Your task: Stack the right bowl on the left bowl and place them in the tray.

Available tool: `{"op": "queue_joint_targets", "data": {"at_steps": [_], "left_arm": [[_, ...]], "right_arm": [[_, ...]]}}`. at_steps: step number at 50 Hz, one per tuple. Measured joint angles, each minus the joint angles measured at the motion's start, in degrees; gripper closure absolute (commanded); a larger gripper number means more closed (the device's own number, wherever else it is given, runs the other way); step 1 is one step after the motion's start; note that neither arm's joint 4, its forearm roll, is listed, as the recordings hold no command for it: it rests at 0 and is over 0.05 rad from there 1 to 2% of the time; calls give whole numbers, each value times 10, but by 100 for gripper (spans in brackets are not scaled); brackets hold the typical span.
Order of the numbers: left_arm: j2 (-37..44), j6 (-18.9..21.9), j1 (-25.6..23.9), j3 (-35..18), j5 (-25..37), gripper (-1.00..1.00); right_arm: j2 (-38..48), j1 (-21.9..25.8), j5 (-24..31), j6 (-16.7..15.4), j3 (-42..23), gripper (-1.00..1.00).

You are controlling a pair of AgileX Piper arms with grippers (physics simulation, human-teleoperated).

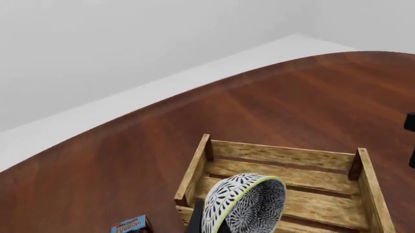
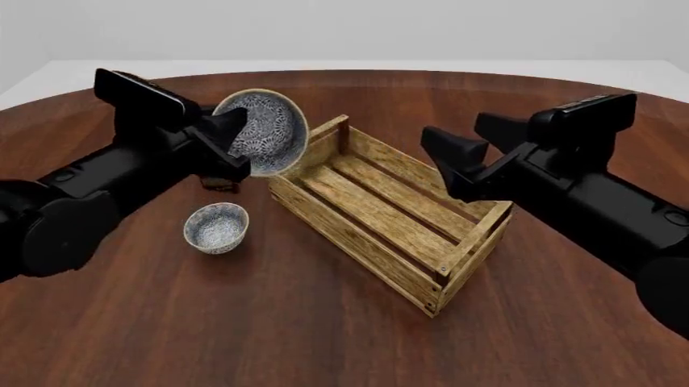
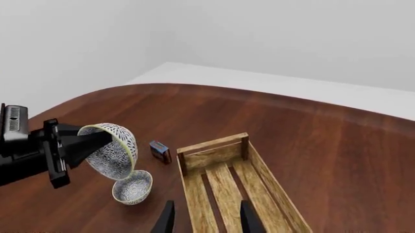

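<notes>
From the left wrist view, the left gripper (image 1: 209, 224) is clamped on the rim of the large bowl (image 1: 246, 204), tipped on edge, hanging over the near end of the tray (image 1: 285, 156), with a small blue-topped box (image 1: 129, 224) out at about eight o'clock from the tray. From the front view, the large bowl (image 2: 261, 131) sits high at roughly ten o'clock of the tray (image 2: 388, 211), its mouth facing the camera, while the small bowl (image 2: 216, 227) rests on the table (image 2: 323, 322) at about nine o'clock of the tray, apart from both. The right gripper (image 2: 450, 165) hovers over the tray's far side, holding nothing. From the right wrist view, its fingers (image 3: 245, 218) stand spread over the slats. I'd say the held bowl should be levelled before lowering, then brought straight down over the small bowl so the two nest without the rim knocking it sideways
</notes>
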Motion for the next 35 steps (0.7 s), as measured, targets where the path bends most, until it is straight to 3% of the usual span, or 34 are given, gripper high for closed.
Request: {"op": "queue_joint_targets", "data": {"at_steps": [9, 22, 35], "left_arm": [[-6, 13, 29, -20, 54, 100], [-1, 0, 45, -72, 168, 100], [27, -61, 38, -127, 284, 100]], "right_arm": [[8, 2, -2, 0, -2, -100], [12, 2, -2, -1, -4, -100], [4, 0, 1, -1, -1, -100]]}}
